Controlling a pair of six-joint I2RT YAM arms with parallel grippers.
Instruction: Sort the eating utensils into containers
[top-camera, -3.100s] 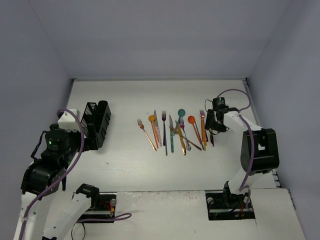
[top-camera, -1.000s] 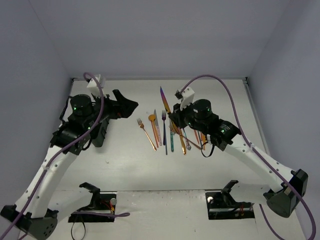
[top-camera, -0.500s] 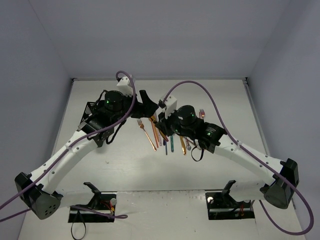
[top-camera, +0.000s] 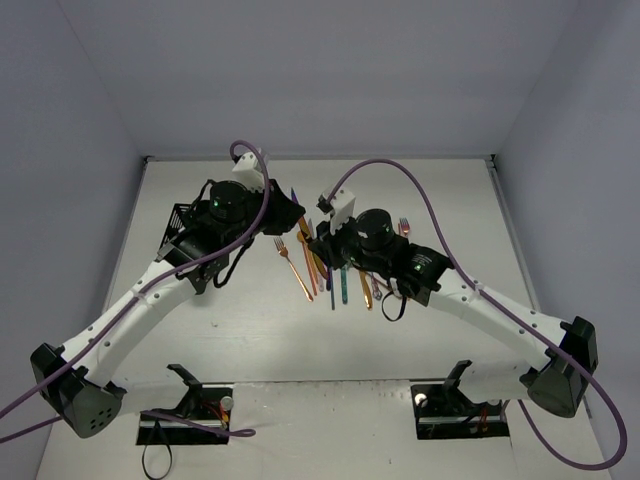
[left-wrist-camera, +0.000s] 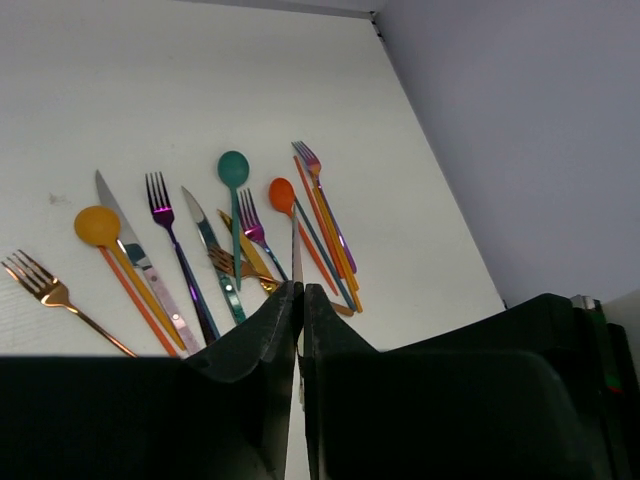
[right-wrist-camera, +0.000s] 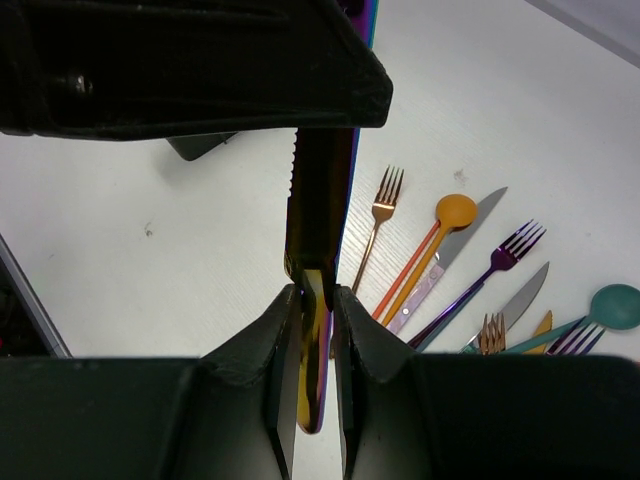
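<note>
White worktop, plain pale walls; both tools meet in mid-air above it, which reads as a hand-over. Right tool pinches the iridescent knife at the handle end, serrated blade pointing away; left tool is narrowed onto the blade end, thin edge showing between its pads; so the knife is gripped at both ends, off the worktop. Why, my guess: black mesh caddy sits far left, on the left tool's side, awkward for the right to reach; other utensils lie unsorted mid-worktop. Next needs the right to release before the left pulls; otherwise the knife twists.
</note>
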